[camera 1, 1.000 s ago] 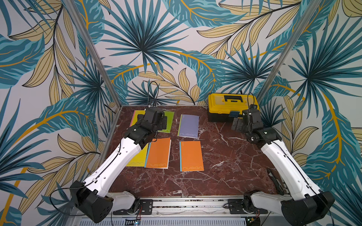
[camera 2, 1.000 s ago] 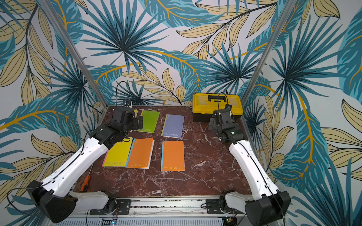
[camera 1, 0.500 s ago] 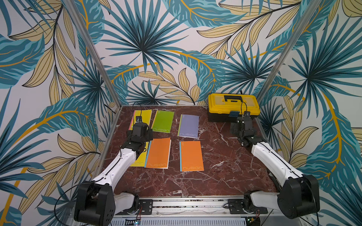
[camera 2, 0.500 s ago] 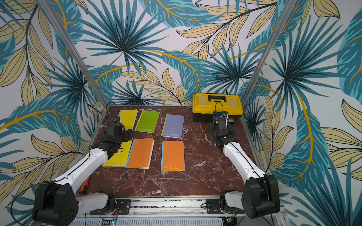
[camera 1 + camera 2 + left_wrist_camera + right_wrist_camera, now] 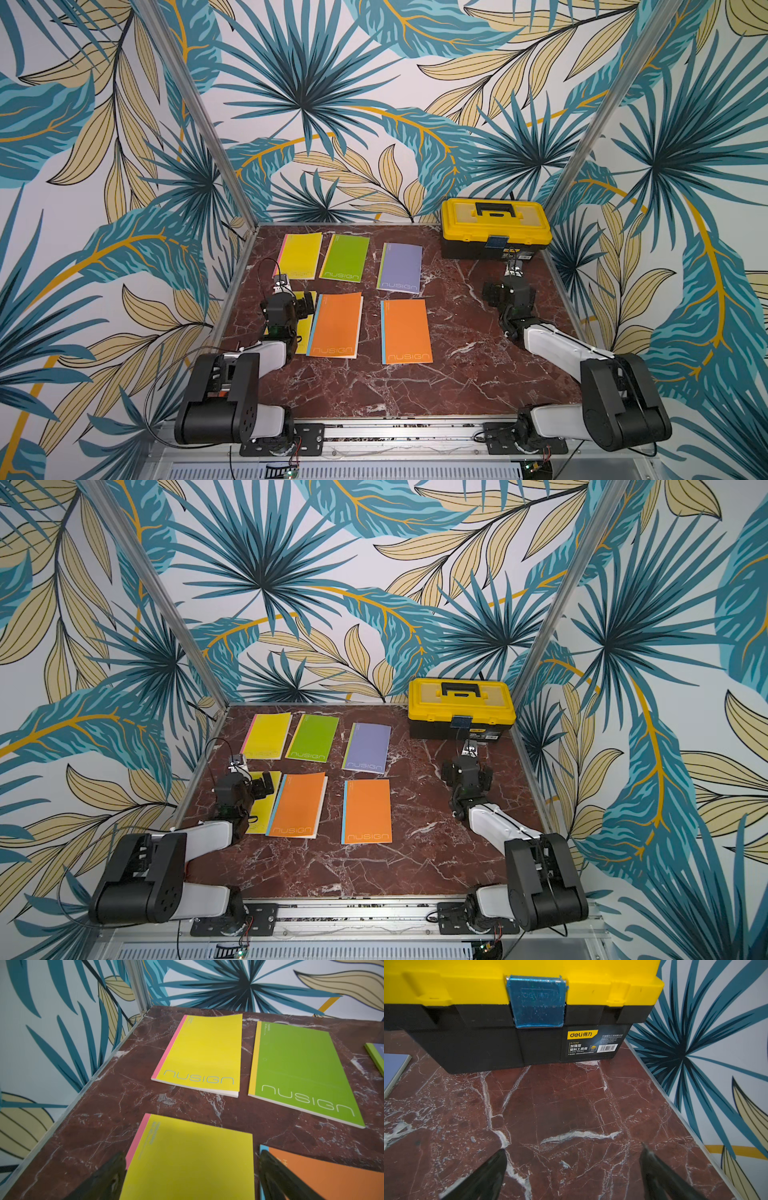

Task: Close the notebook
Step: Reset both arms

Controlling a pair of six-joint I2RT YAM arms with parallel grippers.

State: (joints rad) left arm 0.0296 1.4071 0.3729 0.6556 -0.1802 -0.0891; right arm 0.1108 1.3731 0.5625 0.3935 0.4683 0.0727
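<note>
Several notebooks lie flat with covers shut on the marble table (image 5: 415,386). In the back row are a yellow notebook (image 5: 300,254) (image 5: 204,1051), a green one (image 5: 345,257) (image 5: 299,1068) and a purple one (image 5: 400,267). In the front row are a second yellow one (image 5: 187,1163) and two orange ones (image 5: 336,324) (image 5: 405,330). My left gripper (image 5: 291,301) (image 5: 192,1155) hangs open low over the front yellow notebook, its fingers straddling it. My right gripper (image 5: 509,291) (image 5: 574,1151) is open over bare marble.
A yellow and black toolbox (image 5: 494,228) (image 5: 508,985) with its blue latch shut stands at the back right, just beyond the right gripper. Patterned walls and metal posts close in the table at the left, back and right.
Both arms have pulled back from the far side toward the front and lowered. The left gripper left the back yellow and green notebooks, which now show in full. Both grippers stayed open.
</note>
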